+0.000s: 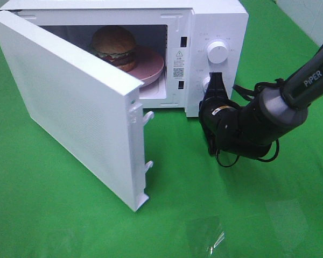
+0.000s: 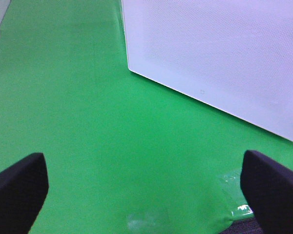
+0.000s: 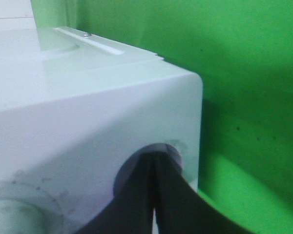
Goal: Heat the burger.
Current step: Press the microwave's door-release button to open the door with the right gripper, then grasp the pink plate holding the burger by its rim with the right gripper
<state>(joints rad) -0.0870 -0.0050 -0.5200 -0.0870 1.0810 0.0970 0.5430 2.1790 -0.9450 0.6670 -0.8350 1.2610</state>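
Inside the microwave (image 1: 226,32), burger (image 1: 114,47) sits on pink plate (image 1: 152,67). Door (image 1: 70,102) swings out left, nearest left gripper (image 2: 145,187), jaws apart. Right gripper (image 1: 216,83), pinched together, is at lower knob (image 3: 176,147).

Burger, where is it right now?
In the exterior high view, the burger sits on the pink plate inside the white microwave, upper left of centre, behind the swung-open door.
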